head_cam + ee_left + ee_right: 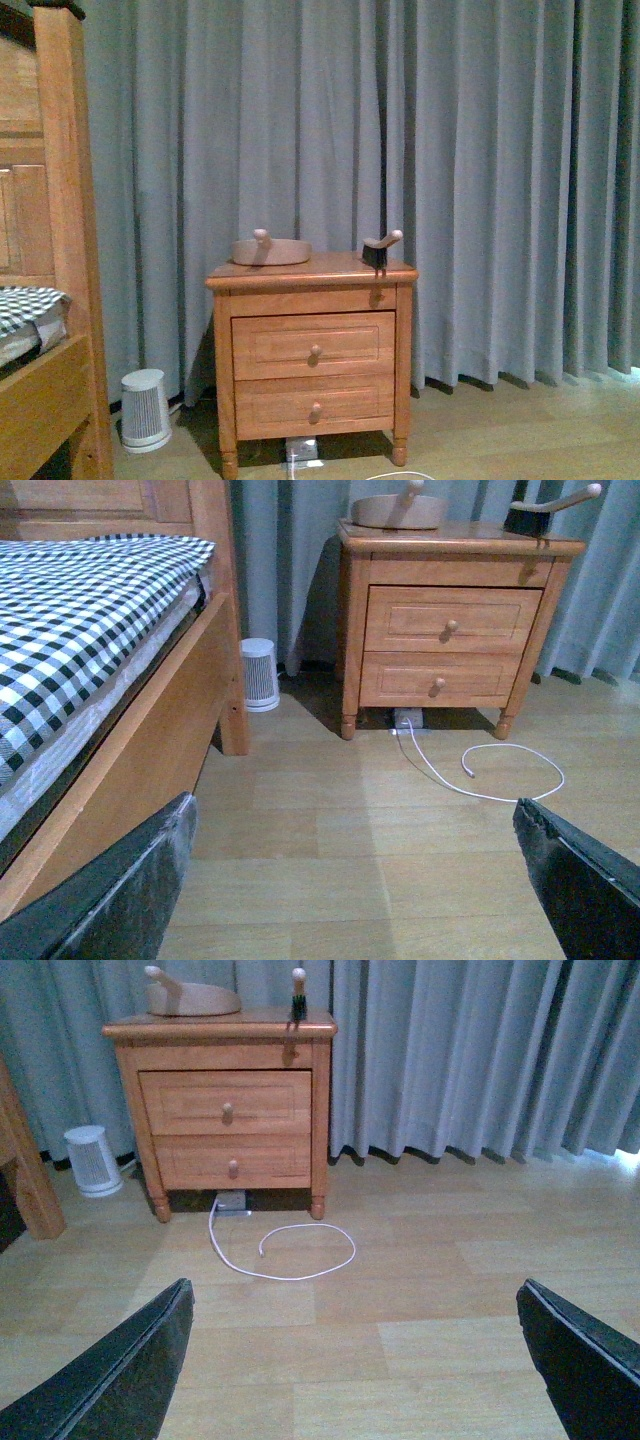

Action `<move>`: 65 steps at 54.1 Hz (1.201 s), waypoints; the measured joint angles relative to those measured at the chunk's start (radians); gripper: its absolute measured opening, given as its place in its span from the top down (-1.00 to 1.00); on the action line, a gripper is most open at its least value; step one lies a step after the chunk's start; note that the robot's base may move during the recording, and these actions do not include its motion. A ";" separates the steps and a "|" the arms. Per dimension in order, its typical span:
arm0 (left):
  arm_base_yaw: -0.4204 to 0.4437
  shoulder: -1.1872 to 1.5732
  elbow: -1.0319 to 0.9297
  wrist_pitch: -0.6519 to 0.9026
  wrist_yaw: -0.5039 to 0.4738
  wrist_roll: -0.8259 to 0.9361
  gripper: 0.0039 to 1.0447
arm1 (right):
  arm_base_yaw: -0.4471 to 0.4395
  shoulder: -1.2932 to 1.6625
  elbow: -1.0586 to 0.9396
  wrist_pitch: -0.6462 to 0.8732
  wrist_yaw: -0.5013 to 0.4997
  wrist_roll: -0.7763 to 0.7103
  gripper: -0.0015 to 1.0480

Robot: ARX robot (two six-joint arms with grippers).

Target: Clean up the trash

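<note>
Between the dark fingers (pixel 120 900) of the left gripper (pixel 352 820) only bare floor (pixel 330 880) shows; the jaws stand wide apart and hold nothing. The right gripper (pixel 353 1295) is in the same condition: spread wide, empty, above open boards. The trash is not visible in any view: no white tissue wad shows on the floor, on the nightstand (pixel 315 345) or on the checked bed (pixel 90 610). The step in hand is therefore judged to be locating the wad, with the tools as a likely first pickup. A beige dustpan (pixel 272 251) lies on the left of the nightstand top, and a brush (pixel 378 250) stands at its right front corner, handle angled upward. Take each by its handle, lift straight up, and clear the top's edge before swinging outward. Open room lies ahead and to the right, toward the curtain (pixel 480 150). On the left, the bed frame and a small white heater (pixel 145 408) narrow the approach. A white cable (pixel 290 1255) loops on the floor in front of the nightstand; keep low passes away from it, as it could snag.
</note>
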 joint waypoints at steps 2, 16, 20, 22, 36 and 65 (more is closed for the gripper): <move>0.000 0.000 0.000 0.000 0.000 0.000 -0.86 | 0.000 0.000 0.000 0.000 0.000 0.000 -0.86; 0.000 0.000 0.000 0.000 0.000 0.000 -0.86 | 0.000 0.000 0.000 0.000 0.000 0.000 -0.86; 0.000 0.000 0.000 0.000 0.000 0.000 -0.86 | 0.000 0.000 0.000 0.000 0.000 0.000 -0.86; 0.000 0.000 0.000 0.000 0.000 0.000 -0.86 | 0.000 0.000 0.000 0.000 0.000 0.000 -0.86; 0.000 0.000 0.000 0.000 0.000 0.000 -0.86 | 0.000 0.000 0.000 0.000 0.000 0.000 -0.86; 0.000 0.000 0.000 0.000 0.000 0.000 -0.86 | 0.000 0.000 0.000 0.000 0.000 0.000 -0.86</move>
